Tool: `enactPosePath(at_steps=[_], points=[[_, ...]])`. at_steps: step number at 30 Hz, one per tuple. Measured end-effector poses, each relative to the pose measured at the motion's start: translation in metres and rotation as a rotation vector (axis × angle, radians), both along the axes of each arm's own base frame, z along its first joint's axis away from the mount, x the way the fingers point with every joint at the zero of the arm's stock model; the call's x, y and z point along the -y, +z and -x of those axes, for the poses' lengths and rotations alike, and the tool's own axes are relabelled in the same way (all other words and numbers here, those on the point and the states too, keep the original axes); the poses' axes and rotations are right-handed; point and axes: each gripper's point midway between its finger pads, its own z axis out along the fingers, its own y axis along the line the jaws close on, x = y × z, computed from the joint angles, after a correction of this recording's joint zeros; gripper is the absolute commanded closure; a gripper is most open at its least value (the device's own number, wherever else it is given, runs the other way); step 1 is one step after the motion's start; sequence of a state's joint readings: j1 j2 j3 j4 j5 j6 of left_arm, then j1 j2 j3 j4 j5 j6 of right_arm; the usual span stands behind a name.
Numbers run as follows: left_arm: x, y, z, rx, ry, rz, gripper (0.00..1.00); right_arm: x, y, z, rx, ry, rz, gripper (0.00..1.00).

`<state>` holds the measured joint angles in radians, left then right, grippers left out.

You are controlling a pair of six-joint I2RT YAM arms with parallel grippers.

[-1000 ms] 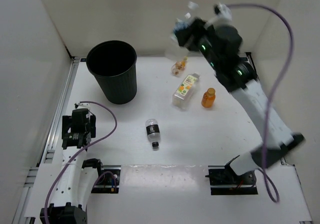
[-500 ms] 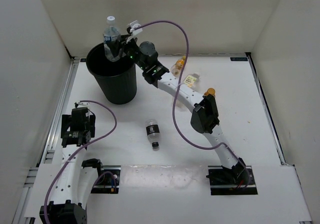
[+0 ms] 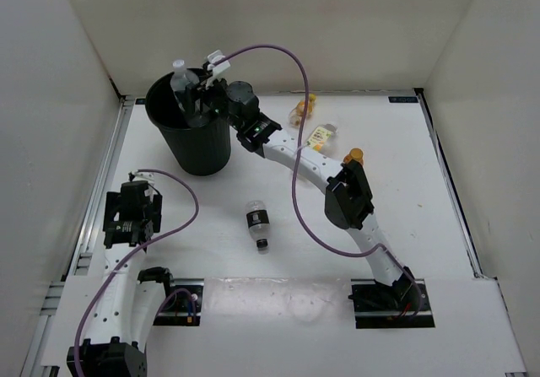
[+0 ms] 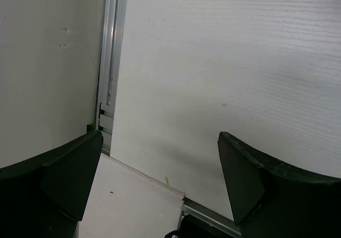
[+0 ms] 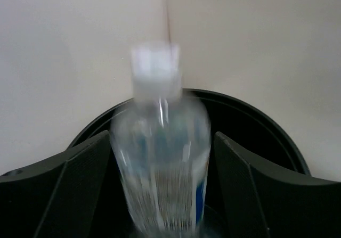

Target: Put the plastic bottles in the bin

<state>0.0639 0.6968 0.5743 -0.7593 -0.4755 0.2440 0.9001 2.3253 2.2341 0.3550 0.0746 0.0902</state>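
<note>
The black bin stands at the back left. My right gripper hangs over its mouth with jaws apart. A clear water bottle sits upright between them, partly inside the bin. In the right wrist view this bottle is streaked with vertical blur while my fingers and the bin rim stay sharp. A clear bottle with a dark label lies mid-table. A white-and-orange bottle and two orange bottles lie behind my right arm. My left gripper is open and empty.
White walls enclose the table on three sides. An aluminium rail runs along the left edge beside my left gripper. My right arm stretches diagonally across the table from its base to the bin.
My right gripper swung from the back right over to the bin, then lowered. The clear bottle has sunk lower into the bin's mouth and is slipping between the jaws.
</note>
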Motion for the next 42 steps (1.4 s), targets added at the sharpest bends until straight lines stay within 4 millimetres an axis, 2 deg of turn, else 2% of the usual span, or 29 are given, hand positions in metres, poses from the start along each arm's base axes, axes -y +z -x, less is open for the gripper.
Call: enactPosePath(at_steps=[3,6,10,13,17,20,23,25,27,29,30,31,32,34,36,38,40,42], points=[[0.004,0.005,0.0,-0.02,-0.042,0.005,0.0,0.001,0.004,0.005,-0.005,0.008,0.007,0.1],[0.015,0.024,-0.003,-0.022,-0.146,0.028,0.0,0.005,0.018,0.012,0.0,0.015,0.005,0.09],[0.041,0.063,-0.005,-0.007,-0.36,0.072,0.0,0.019,0.048,0.025,0.013,0.017,-0.01,0.08],[0.067,0.102,-0.003,0.006,-0.575,0.088,0.0,0.042,0.076,0.042,0.016,0.008,-0.003,0.0],[0.094,0.145,-0.003,0.042,-0.859,0.028,0.0,0.098,0.127,0.077,0.027,-0.019,0.014,0.0],[0.105,0.157,-0.009,0.012,-1.007,-0.011,0.0,0.166,0.172,0.113,0.04,-0.061,0.002,0.0],[0.119,0.169,-0.034,-0.021,-1.131,-0.007,0.0,0.248,0.197,0.14,0.043,-0.162,-0.027,0.0],[0.133,0.183,-0.064,-0.017,-1.203,0.016,0.0,0.295,0.184,0.155,0.008,-0.239,-0.025,0.0],[0.149,0.204,-0.098,0.005,-1.255,0.032,0.0,0.322,0.165,0.169,-0.025,-0.283,-0.027,0.0],[0.184,0.222,-0.133,0.037,-1.34,0.023,0.0,0.34,0.129,0.177,-0.098,-0.32,-0.005,0.0],[0.21,0.225,-0.144,0.044,-1.399,0.001,0.0,0.346,0.108,0.178,-0.137,-0.341,0.014,0.0],[0.235,0.22,-0.147,0.034,-1.457,-0.018,0.0,0.351,0.094,0.178,-0.165,-0.358,0.031,0.0],[0.264,0.208,-0.141,0.008,-1.531,-0.04,0.0,0.356,0.075,0.18,-0.205,-0.377,0.052,0.0],[0.313,0.17,-0.111,-0.092,-1.69,-0.096,0.0,0.363,0.043,0.18,-0.274,-0.414,0.104,0.0],[0.343,0.121,-0.072,-0.214,-1.843,-0.194,0.0,0.37,0.025,0.182,-0.323,-0.443,0.132,0.0],[0.337,0.071,-0.041,-0.363,-1.936,-0.293,0.0,0.378,0.018,0.186,-0.352,-0.465,0.13,0.0],[0.31,0.03,-0.026,-0.475,-1.983,-0.413,0.0,0.387,0.015,0.192,-0.367,-0.483,0.107,0.0],[0.289,0.007,-0.019,-0.526,-2.02,-0.524,0.0,0.394,0.011,0.198,-0.384,-0.495,0.092,0.0]])
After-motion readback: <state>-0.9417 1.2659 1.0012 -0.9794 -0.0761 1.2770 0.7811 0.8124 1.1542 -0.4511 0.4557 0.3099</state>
